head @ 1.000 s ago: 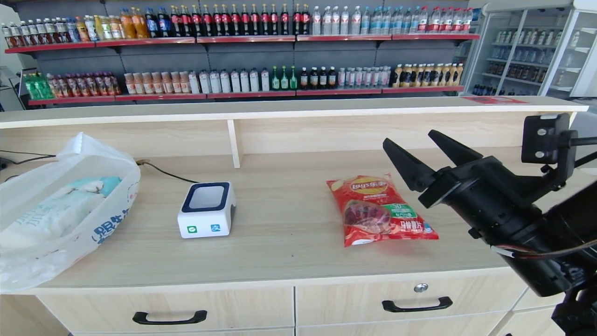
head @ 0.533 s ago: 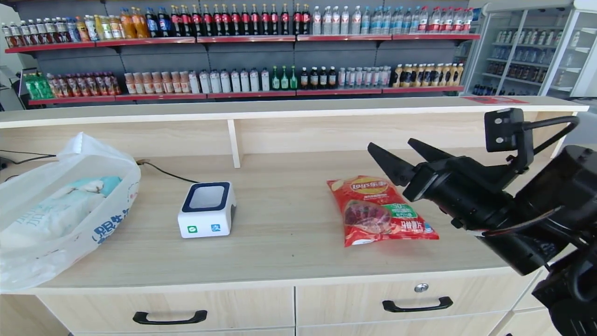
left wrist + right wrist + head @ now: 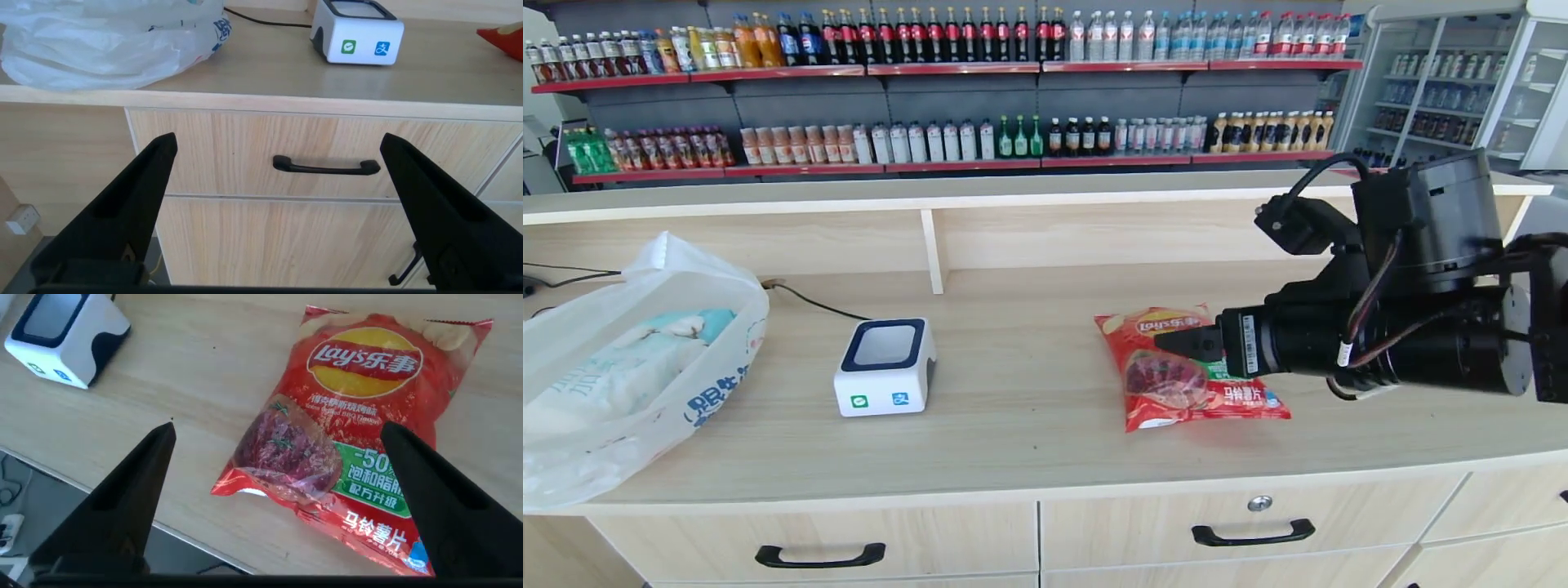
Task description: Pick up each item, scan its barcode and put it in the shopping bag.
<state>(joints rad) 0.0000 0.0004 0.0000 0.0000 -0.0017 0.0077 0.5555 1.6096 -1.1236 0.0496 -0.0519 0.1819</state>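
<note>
A red chip bag (image 3: 1168, 388) (image 3: 359, 416) lies flat on the wooden counter (image 3: 1029, 425), right of centre. My right gripper (image 3: 1178, 342) (image 3: 278, 433) hovers open just above its middle, one finger on each side, holding nothing. The white scanner (image 3: 884, 367) (image 3: 358, 37) (image 3: 61, 335) stands mid-counter. The white plastic shopping bag (image 3: 629, 359) (image 3: 106, 41) lies at the left with a pale blue-white pack inside. My left gripper (image 3: 278, 143) is open and empty, in front of the counter, a little above countertop height.
A raised back ledge (image 3: 1013, 196) with a vertical divider (image 3: 934, 249) bounds the counter's far side. A black cable (image 3: 809, 302) runs behind the scanner. Drawer handles (image 3: 821, 557) (image 3: 1252, 535) (image 3: 327, 167) sit below the front edge. Shelves of bottles stand far behind.
My right arm has swung down and turned, bringing its open gripper from up at the right of the chip bag to just over it. The bag, scanner and shopping bag stay put.
</note>
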